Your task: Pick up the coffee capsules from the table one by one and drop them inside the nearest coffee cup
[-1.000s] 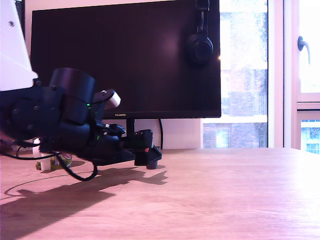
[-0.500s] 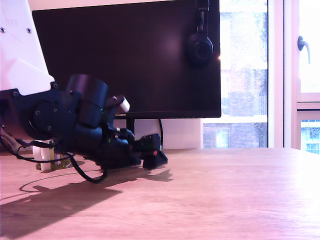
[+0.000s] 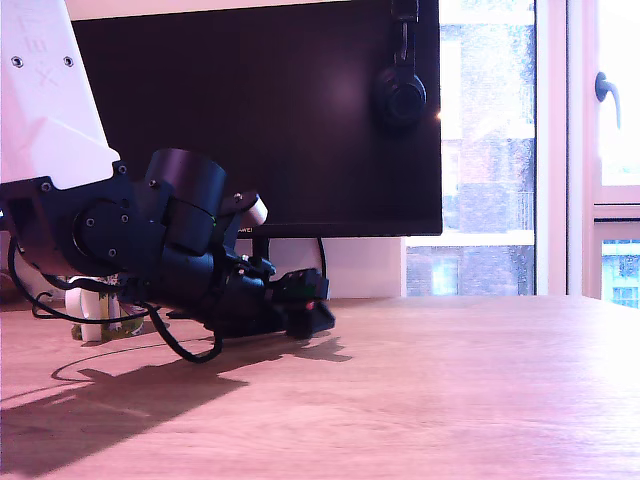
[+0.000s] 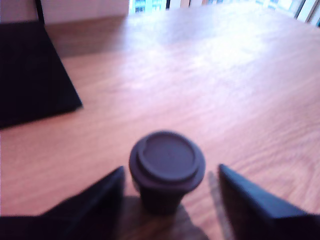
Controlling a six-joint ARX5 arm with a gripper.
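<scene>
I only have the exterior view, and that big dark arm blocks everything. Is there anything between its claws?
Observer: Yes. The wrist view shows a dark grey coffee capsule standing on the table, between the two fingers of the gripper.
Operator: Has it grabbed it?
Observer: Not yet. There is a gap on each side of the capsule, so the gripper is open.
Operator: Which end of the capsule is up?
Observer: The wider flat rim faces up, and the narrower end rests on the wood.
</scene>
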